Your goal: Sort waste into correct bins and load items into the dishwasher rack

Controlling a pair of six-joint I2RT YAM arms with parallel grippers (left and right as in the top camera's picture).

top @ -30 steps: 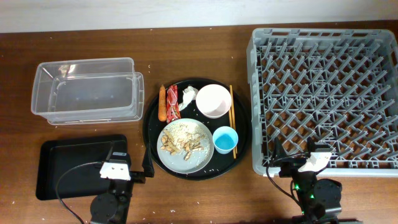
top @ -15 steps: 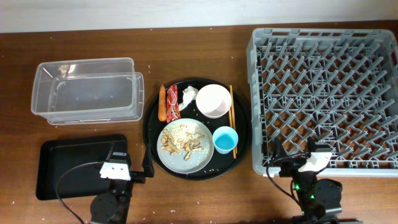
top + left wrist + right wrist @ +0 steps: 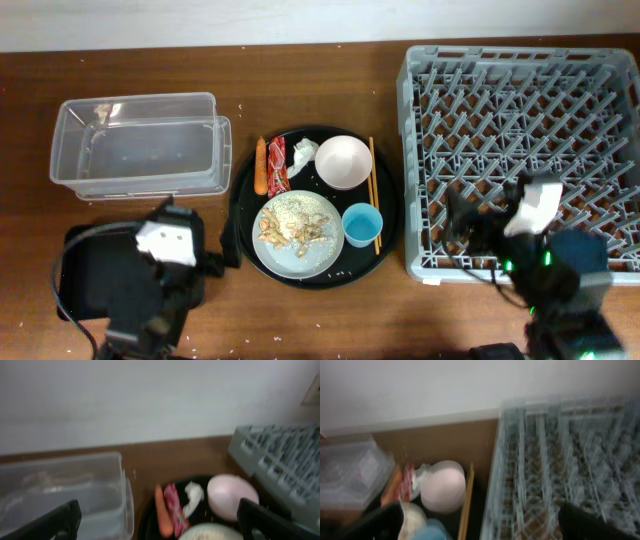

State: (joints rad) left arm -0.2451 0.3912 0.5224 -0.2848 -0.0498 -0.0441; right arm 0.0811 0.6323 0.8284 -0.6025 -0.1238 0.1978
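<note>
Wooden tabletop (image 3: 320, 70) — white bowl (image 3: 343, 162) beside chopsticks (image 3: 372, 165), blue cup (image 3: 361, 224) near.

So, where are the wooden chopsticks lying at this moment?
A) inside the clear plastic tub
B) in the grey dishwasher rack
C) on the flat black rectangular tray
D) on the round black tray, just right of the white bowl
D: the overhead view shows the chopsticks on the round black tray, along the right side of the white bowl, not in the dishwasher rack.
</note>
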